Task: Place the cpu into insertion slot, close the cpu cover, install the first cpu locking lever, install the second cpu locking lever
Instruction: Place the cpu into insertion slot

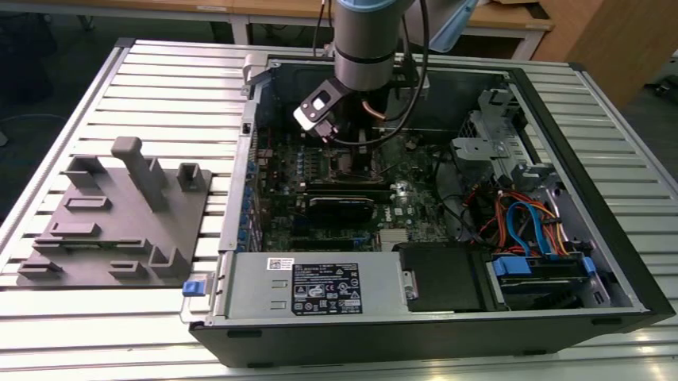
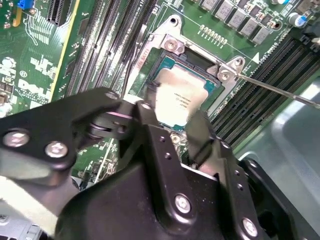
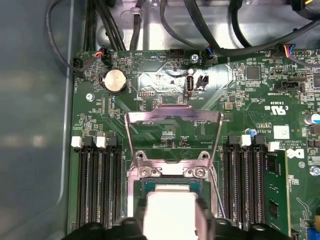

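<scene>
My gripper (image 1: 353, 149) reaches down into the open computer case over the motherboard. In both wrist views the cpu (image 2: 182, 97) (image 3: 170, 210), a pale silver square chip, lies at the insertion slot (image 2: 171, 44) (image 3: 172, 172) inside its silver rim. My black fingers (image 2: 148, 114) are at two opposite sides of the chip, and the gripper (image 2: 172, 119) (image 3: 171, 222) is still closing on it. I cannot tell whether the chip is fully seated. The cpu cover (image 3: 172, 117), a thin metal frame, is swung open beyond the slot. A thin locking lever (image 2: 280, 91) sticks out sideways, unlatched.
Long black memory slots (image 3: 97, 185) (image 3: 245, 180) flank the socket on both sides. A black card (image 1: 341, 208), the power supply (image 1: 313, 287) and cable bundles (image 1: 525, 226) fill the case. A grey fixture plate (image 1: 111, 230) sits at the exterior view's left.
</scene>
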You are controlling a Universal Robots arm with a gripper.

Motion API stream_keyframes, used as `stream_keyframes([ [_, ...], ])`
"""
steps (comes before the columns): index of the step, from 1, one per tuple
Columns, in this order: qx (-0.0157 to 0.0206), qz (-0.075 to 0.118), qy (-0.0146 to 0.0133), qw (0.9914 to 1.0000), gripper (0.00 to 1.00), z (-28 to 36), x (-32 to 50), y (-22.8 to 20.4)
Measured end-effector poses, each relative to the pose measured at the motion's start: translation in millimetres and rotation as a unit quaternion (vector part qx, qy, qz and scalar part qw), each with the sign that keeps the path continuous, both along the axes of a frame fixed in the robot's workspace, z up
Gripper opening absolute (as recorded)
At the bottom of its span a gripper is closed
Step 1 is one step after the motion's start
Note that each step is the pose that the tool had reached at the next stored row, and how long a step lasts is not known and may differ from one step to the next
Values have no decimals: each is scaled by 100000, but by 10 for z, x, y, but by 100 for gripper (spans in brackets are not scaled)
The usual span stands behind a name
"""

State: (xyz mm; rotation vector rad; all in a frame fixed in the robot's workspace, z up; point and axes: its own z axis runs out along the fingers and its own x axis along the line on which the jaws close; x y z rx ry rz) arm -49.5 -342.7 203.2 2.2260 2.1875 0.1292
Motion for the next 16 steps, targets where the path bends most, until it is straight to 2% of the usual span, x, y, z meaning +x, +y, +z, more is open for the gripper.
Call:
stream_keyframes([
  [2,0,0,210,100000,41,22,3,0],
  [3,2,0,322,99999,41,30,6,0],
  [5,-1,-2,733,99997,29,49,15,0],
  [6,14,-7,1046,99995,29,56,22,1],
  [8,2,-2,1871,99982,18,67,44,0],
  [9,6,-1,2325,99973,18,72,54,0],
  [10,6,-1,2627,99965,12,74,59,0],
  [15,0,-3,2699,99964,11,74,59,0],
  [16,0,-2,2800,99961,11,74,59,0],
])
